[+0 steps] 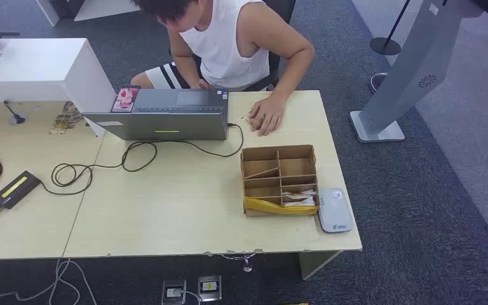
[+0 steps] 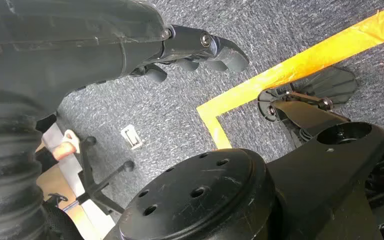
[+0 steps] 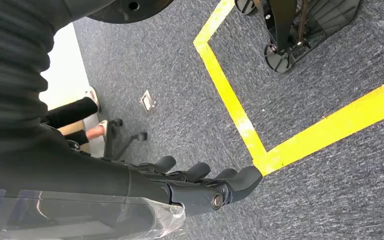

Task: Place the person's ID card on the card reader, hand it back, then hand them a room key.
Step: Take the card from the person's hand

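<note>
Down by the robot's sides, both arms hang over the grey carpet: the left hand [image 2: 200, 50] has its dark fingers loosely curled with nothing in them, and the right hand [image 3: 200, 182] looks the same, fingers bent a little and apart, gripping nothing, above the yellow floor tape [image 3: 240, 115]. Up on the pale wooden table [image 1: 178, 216], closest to the robot's edge and at the right end, lies the grey card reader [image 1: 334, 210], flat, with nothing on top of it. Touching its left side stands a cardboard organiser box [image 1: 279, 180] split into compartments; a few pale cards [image 1: 298, 197] sit in the near right compartments, and a yellow strip runs along its near wall. Off to the left, a black power adapter [image 1: 16, 189] rests on the neighbouring table, its cable [image 1: 101, 166] looping across to an open grey laptop [image 1: 165, 117] farther back. Beyond the box, near the far edge, the person's hand [image 1: 265, 114] rests on the table with something small and pale under the fingers; I cannot tell whether that is the ID card. The person [image 1: 229, 38], in a white sleeveless top, sits leaning over the far side. Farther right on the carpet stands a grey kiosk stand [image 1: 406, 76].
</note>
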`<state>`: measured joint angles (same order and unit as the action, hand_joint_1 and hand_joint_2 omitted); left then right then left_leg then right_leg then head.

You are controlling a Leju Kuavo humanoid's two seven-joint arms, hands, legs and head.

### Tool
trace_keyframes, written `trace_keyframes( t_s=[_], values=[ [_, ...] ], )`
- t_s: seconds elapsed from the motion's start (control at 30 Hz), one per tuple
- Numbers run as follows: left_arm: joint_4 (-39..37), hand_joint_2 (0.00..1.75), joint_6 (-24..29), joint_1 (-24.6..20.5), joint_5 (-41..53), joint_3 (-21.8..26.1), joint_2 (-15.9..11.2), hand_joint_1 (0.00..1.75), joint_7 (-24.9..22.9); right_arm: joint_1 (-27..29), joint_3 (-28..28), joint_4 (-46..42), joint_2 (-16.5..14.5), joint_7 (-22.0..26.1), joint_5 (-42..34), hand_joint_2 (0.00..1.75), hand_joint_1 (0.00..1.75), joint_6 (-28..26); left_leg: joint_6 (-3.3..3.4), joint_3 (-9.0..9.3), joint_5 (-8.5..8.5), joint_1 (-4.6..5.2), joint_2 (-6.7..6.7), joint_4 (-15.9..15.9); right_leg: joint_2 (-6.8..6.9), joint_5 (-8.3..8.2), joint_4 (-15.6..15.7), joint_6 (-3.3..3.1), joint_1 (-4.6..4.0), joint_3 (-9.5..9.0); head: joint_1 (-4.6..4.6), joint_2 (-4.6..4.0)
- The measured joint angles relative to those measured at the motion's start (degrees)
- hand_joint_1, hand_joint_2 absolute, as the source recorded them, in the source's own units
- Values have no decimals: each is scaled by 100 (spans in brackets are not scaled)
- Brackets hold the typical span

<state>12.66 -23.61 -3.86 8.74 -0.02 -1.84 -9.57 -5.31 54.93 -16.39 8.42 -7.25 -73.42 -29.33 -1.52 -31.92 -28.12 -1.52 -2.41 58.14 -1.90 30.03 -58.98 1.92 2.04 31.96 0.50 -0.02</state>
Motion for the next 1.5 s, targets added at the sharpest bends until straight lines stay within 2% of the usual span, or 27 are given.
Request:
trace_keyframes(
  t_s=[0.5,0.73,0.87,0.97,1.1,1.23,1.5],
  values=[
    [0,175,0,4,-94,-31,15,0,0,0,2,0,0,56,-43,175,0,-23,0,0,0,0,0,0,0,0,0,0,0,0,0,0],
    [0,175,0,9,-263,-134,20,0,0,-2,2,0,50,268,-274,175,0,-138,0,0,0,0,0,0,0,0,0,0,0,0,-1,0],
    [0,175,0,13,-351,-180,20,0,0,-7,-5,0,216,518,-493,175,0,-141,1,0,-1,3,0,0,0,0,1,0,3,0,-2,0],
    [0,175,0,17,-441,-204,20,0,0,-19,-130,0,466,1011,-879,175,0,-174,4,0,-3,9,0,0,1,-1,1,1,9,0,-3,0],
    [0,175,0,21,-582,-286,20,0,28,-130,-451,0,982,1578,-1301,175,0,-411,9,-1,-3,21,0,1,1,-4,1,7,22,-1,-2,0],
    [0,175,0,22,-751,-358,20,0,104,-411,-807,-74,1714,1815,-1459,175,0,-866,17,-3,1,35,0,2,1,-11,2,17,38,1,-2,0],
    [0,175,0,27,-1005,-593,23,0,125,-1287,-1345,-116,3081,2388,-1588,175,0,-905,33,-11,11,47,-12,4,9,-18,3,28,50,4,-4,0]
  ],
)
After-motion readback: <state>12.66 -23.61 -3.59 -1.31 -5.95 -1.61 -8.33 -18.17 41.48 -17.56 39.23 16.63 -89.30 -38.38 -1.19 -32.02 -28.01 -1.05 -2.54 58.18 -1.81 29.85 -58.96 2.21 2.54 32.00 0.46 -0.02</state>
